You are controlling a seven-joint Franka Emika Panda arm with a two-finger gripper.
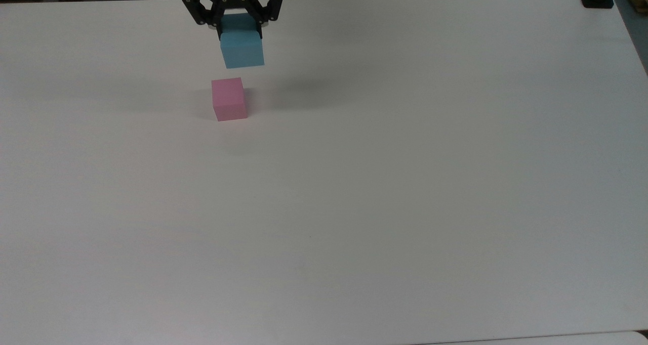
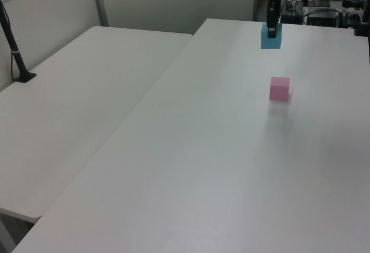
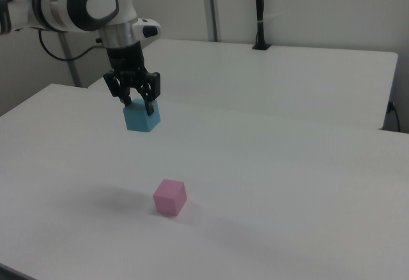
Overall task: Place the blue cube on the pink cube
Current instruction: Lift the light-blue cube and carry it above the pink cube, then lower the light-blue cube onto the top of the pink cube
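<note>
Landmark: pink cube (image 1: pixel 229 99), resting flat on the white bench (image 1: pixel 385 193), nothing touching it.

Top view, left to right: the pink cube sits left of the bench's middle, toward the far edge. The blue cube (image 1: pixel 242 49) is just to its right and farther back, clear of it. The tool (image 1: pixel 233 17) is clamped on the blue cube, its black fingers (image 1: pixel 221 27) pressing the cube's two sides near its upper part, at the top edge of the view. A soft shadow lies on the bench to the right of the pink cube.

Left view: a second bench (image 2: pixel 75 103) lies well to the left of the pink cube (image 2: pixel 280 88). The blue cube (image 2: pixel 270 36) hangs beyond the pink cube and slightly to its left, with the tool (image 2: pixel 272 29) gripping it from above.

Right view: the tool (image 3: pixel 136 100) holds the blue cube (image 3: pixel 142 117) in the air, well above the bench (image 3: pixel 307 184), up and to the left of the pink cube (image 3: pixel 169 196). Cube faces look level. The white arm (image 3: pixel 83 2) reaches in from the right view's left.
</note>
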